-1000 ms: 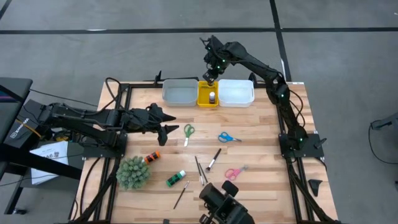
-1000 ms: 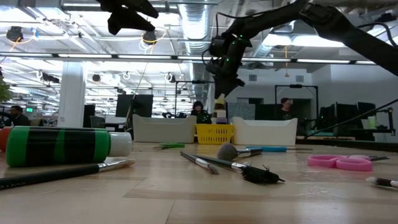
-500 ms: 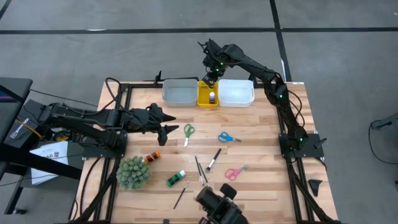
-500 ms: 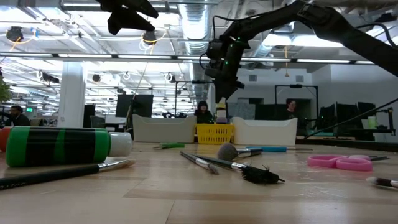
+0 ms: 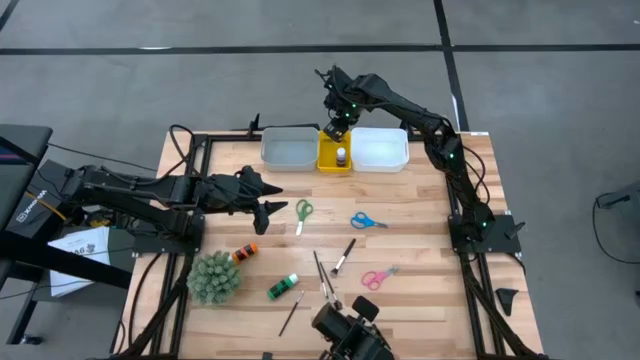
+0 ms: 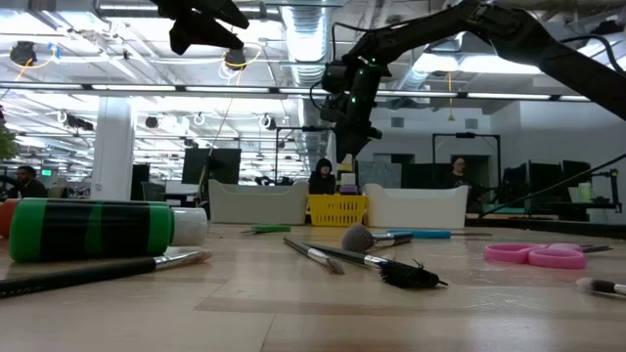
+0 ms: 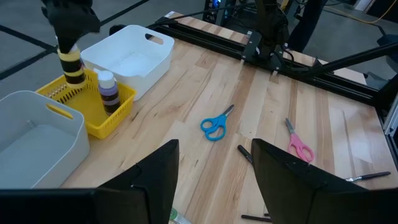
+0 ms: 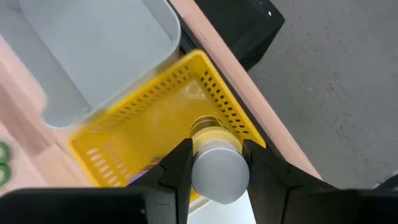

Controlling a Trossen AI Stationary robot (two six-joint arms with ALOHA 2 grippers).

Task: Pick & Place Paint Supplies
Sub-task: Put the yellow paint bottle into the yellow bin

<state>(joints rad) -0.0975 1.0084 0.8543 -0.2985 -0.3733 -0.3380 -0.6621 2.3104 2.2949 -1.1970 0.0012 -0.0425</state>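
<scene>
My right gripper (image 5: 336, 120) hangs over the far end of the yellow tray (image 5: 326, 163), shut on a yellow bottle with black stripes (image 7: 71, 61). A purple bottle with a white cap (image 7: 108, 92) stands upright in that tray. On the wood lie green scissors (image 5: 303, 211), blue scissors (image 5: 367, 221), pink scissors (image 5: 378, 277), a green bottle (image 5: 283, 287), an orange bottle (image 5: 245, 252) and several dark-handled brushes (image 5: 343, 256). My left gripper (image 5: 268, 200) hovers open above the table's left half, nothing between its fingers. My right gripper pinches the striped bottle at its capped upper end (image 8: 217, 177) between its two fingers (image 8: 177, 168). The fingers come from above and point steeply down. The bottle hangs upright below them, its lower end (image 7: 75, 77) over the yellow tray and lifted clear of the table.
A grey tray (image 5: 288, 148) and a white tray (image 5: 380, 148) flank the yellow one along the far edge. A spiky green plant ball (image 5: 214, 277) sits at the near left. Black frame rails (image 5: 190, 190) border the table.
My right gripper has sunk a little with the striped bottle, staying above the yellow tray. The bottle stays upright in the hold.
</scene>
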